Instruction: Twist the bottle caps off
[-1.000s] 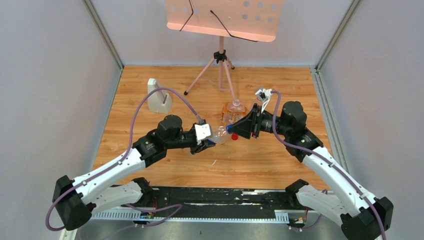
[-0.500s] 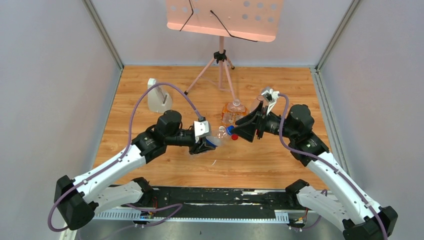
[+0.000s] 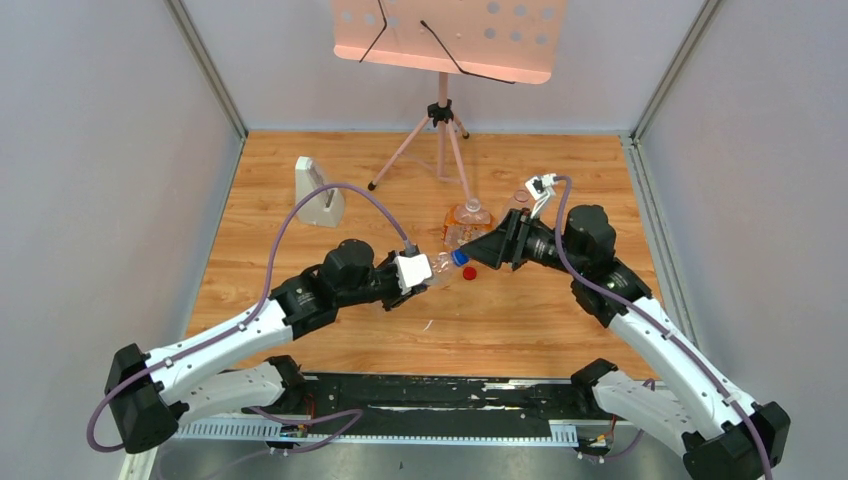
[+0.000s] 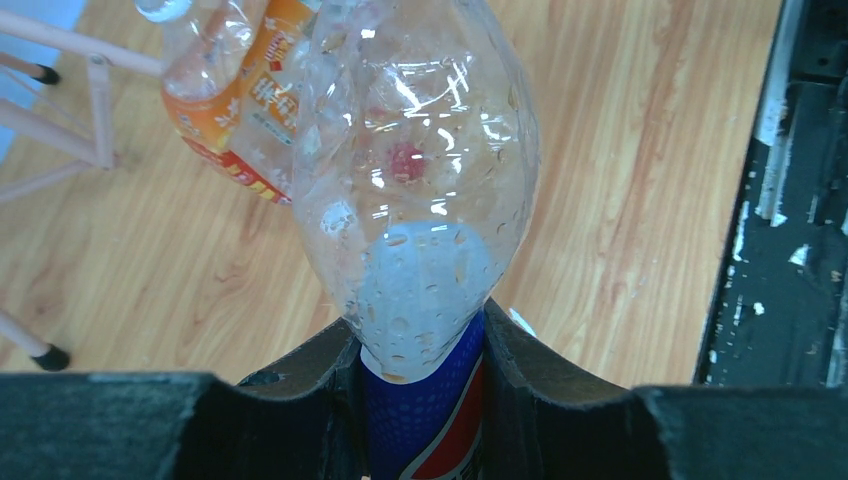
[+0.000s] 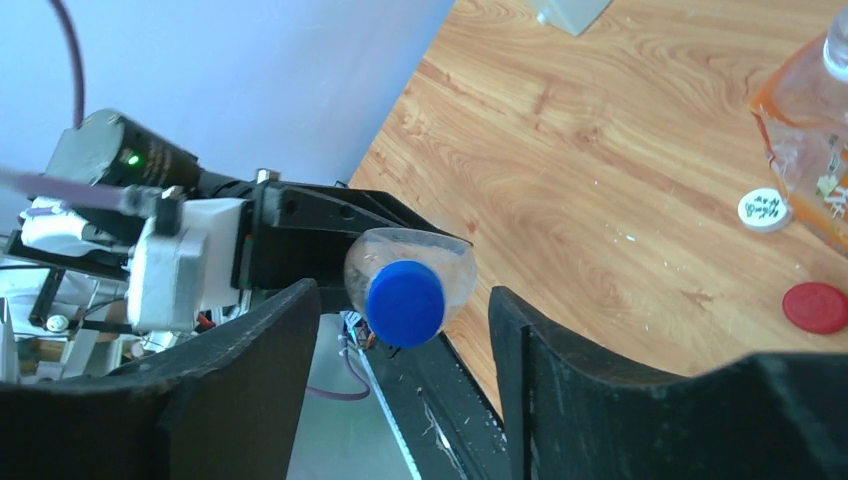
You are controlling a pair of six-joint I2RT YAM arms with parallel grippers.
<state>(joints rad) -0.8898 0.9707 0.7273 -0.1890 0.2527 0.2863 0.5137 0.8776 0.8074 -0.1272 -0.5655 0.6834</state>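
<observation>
My left gripper (image 4: 420,372) is shut on the blue-labelled Pepsi bottle (image 4: 415,200), holding it tilted above the table with its neck toward the right arm. Its blue cap (image 5: 404,303) is still on the neck and sits between the fingers of my open right gripper (image 5: 400,335), with a gap on each side. In the top view the blue cap (image 3: 459,258) is just off the right gripper (image 3: 474,254). A loose red cap (image 5: 815,306) and a loose white cap (image 5: 764,209) lie on the wood beside the capless orange-labelled bottle (image 3: 468,222).
A pale grey block (image 3: 318,192) stands at the back left. A pink music stand's tripod (image 3: 440,130) straddles the back middle, one leg reaching toward the orange-labelled bottle. The black rail (image 3: 430,395) runs along the table's near edge.
My right gripper's jaws have spread apart, off the blue cap, and drawn back slightly. The left arm has barely moved, still gripping the Pepsi bottle.
</observation>
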